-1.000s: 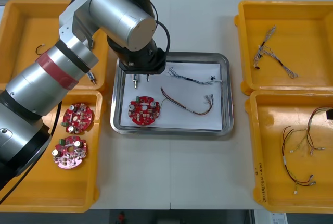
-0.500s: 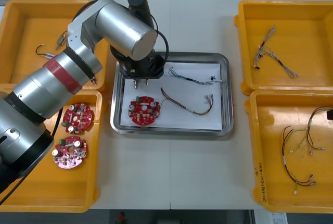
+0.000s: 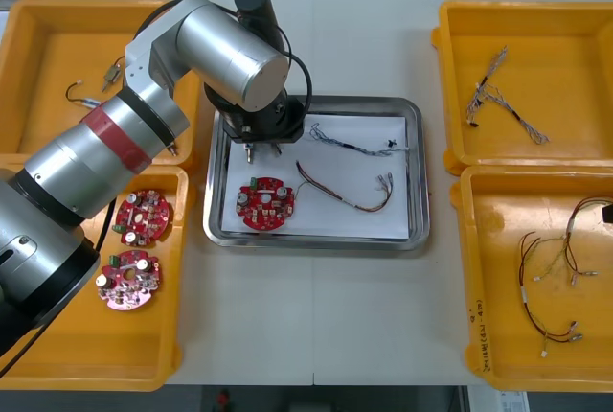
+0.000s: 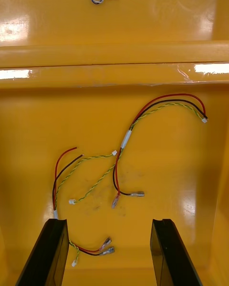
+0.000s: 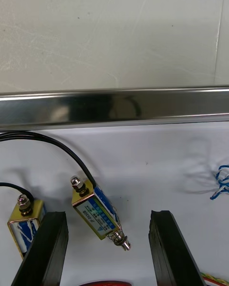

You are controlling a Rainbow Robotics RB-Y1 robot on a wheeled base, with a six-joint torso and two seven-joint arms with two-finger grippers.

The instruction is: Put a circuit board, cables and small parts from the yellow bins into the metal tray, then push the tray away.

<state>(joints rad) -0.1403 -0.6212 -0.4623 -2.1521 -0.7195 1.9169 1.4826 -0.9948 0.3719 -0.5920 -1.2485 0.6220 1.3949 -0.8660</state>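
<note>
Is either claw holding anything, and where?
Neither. The left gripper is open over small metal parts in the metal tray; the right gripper is open over cables in a yellow bin.

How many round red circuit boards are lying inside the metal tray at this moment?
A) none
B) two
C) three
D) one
D: one circuit board lies on the white inside of the metal tray, near the open left tool; two other boards lie in a yellow bin at the robot's left.
</note>
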